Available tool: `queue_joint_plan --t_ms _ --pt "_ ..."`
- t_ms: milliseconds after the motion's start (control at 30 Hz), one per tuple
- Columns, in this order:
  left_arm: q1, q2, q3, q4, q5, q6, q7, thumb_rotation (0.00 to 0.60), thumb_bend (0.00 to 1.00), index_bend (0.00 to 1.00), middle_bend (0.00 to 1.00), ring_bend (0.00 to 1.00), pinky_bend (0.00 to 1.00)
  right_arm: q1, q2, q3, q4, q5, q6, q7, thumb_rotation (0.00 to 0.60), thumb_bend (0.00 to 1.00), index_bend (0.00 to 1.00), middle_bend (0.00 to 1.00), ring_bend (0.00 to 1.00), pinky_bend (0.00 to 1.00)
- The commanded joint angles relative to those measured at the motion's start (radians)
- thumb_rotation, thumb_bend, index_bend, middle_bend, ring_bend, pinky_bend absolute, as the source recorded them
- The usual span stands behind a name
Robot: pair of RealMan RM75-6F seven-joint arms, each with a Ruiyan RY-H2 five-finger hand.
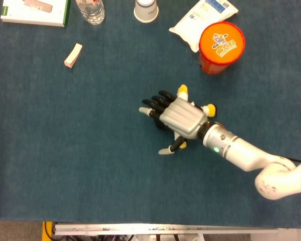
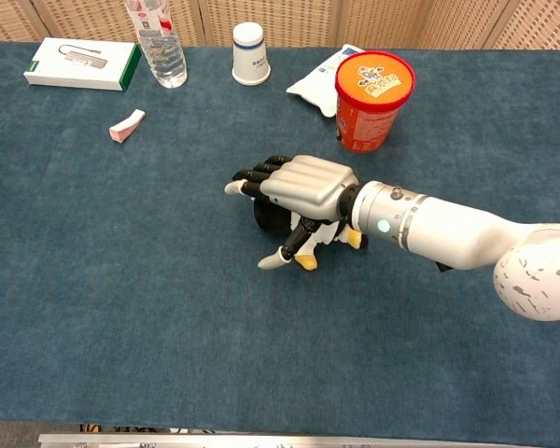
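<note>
Right robot hand (image 1: pixel 183 119) palm-down over small penguin-like toy (image 1: pixel 208 108), fingers draped over it, not gripping it. Orange tub (image 1: pixel 221 47) at 1 o'clock. Hand is open; would need to close before lifting.

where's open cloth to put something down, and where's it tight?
Bare blue cloth fills the near half of the table and the left side below the eraser. The far edge is crowded: box, bottle, paper cup, pouch, orange can. The right robot hand covers a small toy mid-table.
</note>
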Motion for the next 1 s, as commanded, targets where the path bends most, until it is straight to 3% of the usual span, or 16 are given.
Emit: queue_joint_plan --t_ms 33,233,433,667,867,1000 --pt "0.001 -0.001 0.001 0.000 0.001 0.001 -0.001 0.600 0.25 0.13 0.28 0.26 0.15 0.003 -0.008 -0.013 0.009 0.012 -0.009 -0.017 0.246 0.00 0.00 0.00 0.00 0.00" --pt "0.002 -0.003 0.003 0.005 0.006 0.003 -0.005 0.600 0.25 0.13 0.28 0.26 0.15 -0.028 0.025 -0.038 -0.028 -0.013 0.032 -0.014 0.246 0.00 0.00 0.00 0.00 0.00" --pt "-0.002 -0.007 0.002 0.004 0.019 0.007 -0.008 0.600 0.25 0.13 0.28 0.26 0.15 -0.077 0.091 -0.017 -0.106 -0.108 0.148 0.057 0.246 0.00 0.00 0.00 0.00 0.00" --pt "0.000 -0.007 -0.001 0.014 0.021 0.014 -0.022 0.600 0.25 0.13 0.28 0.26 0.15 -0.176 0.254 -0.036 -0.208 -0.207 0.303 0.131 0.250 0.00 0.00 0.00 0.00 0.00" --pt "-0.006 -0.013 -0.009 0.026 0.036 0.023 -0.036 0.600 0.25 0.13 0.28 0.26 0.15 -0.291 0.390 -0.071 -0.261 -0.270 0.468 0.105 0.550 0.00 0.00 0.00 0.00 0.00" --pt "-0.015 -0.018 -0.014 0.025 0.041 0.021 -0.030 0.600 0.25 0.13 0.28 0.26 0.15 -0.379 0.474 -0.085 -0.294 -0.286 0.576 0.131 0.599 0.00 0.00 0.00 0.00 0.00"
